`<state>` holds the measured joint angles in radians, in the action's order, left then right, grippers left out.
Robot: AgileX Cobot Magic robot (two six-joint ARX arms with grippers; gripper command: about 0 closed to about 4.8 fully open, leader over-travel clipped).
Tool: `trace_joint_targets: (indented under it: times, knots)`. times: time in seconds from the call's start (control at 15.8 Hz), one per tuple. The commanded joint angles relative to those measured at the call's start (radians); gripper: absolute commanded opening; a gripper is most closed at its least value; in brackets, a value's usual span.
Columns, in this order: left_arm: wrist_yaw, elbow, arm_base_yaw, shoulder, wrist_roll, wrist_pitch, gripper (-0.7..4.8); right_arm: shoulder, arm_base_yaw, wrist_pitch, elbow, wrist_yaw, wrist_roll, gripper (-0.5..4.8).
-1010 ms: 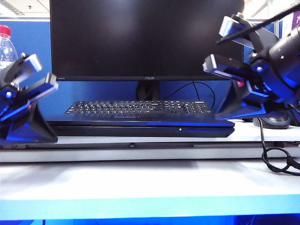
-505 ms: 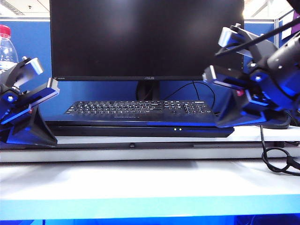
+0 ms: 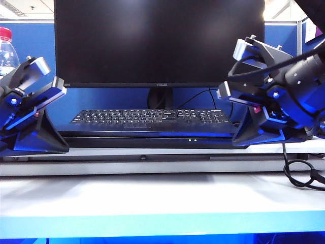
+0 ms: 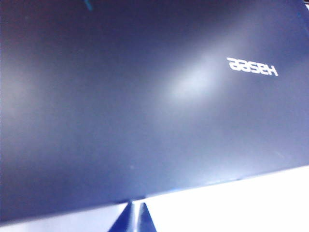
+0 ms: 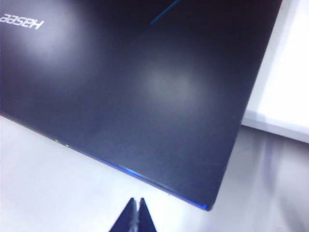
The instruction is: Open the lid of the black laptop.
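Black laptop (image 3: 152, 140): black, two pale green indicator dots on front edge; lid (image 4: 145, 96) black with bluish sheen, white "Hasee" lettering toward 2 o'clock in left wrist view. Left gripper (image 4: 133, 217) and right gripper (image 5: 135, 215): dark fingers, blue-lit. ASUS monitor (image 3: 158, 40): black; keyboard (image 3: 150, 118): black, white legends; table (image 3: 152, 198): white; bottle (image 3: 6, 48): clear, red cap.

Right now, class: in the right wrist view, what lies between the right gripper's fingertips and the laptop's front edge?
Only bare white table separates the shut right gripper from the black laptop; the right wrist view shows it.
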<state>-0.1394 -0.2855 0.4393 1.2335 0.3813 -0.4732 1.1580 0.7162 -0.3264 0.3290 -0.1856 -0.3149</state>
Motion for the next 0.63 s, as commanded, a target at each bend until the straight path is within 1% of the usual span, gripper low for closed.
trace_joint_targets:
  times: [0.06,0.19,0.44,0.51,0.63]
  knots:
    - [-0.044,-0.003,0.0,-0.002,-0.008,-0.04,0.25,0.002,-0.002,-0.023,0.003,0.002,0.001,-0.01]
    - [-0.06,-0.003,0.0,-0.002,-0.008,-0.067,0.25,0.002,-0.009,-0.023,0.003,0.001,0.002,-0.01]
    - [-0.069,-0.003,0.0,-0.002,-0.008,-0.076,0.25,0.002,-0.02,-0.031,0.003,0.002,0.005,-0.01]
    - [-0.103,-0.003,0.0,-0.002,-0.007,-0.084,0.25,0.002,-0.02,-0.031,0.003,0.002,0.005,-0.01]
    - [-0.132,-0.003,0.0,-0.002,-0.003,-0.081,0.25,0.002,-0.02,-0.031,0.003,0.002,0.005,-0.01]
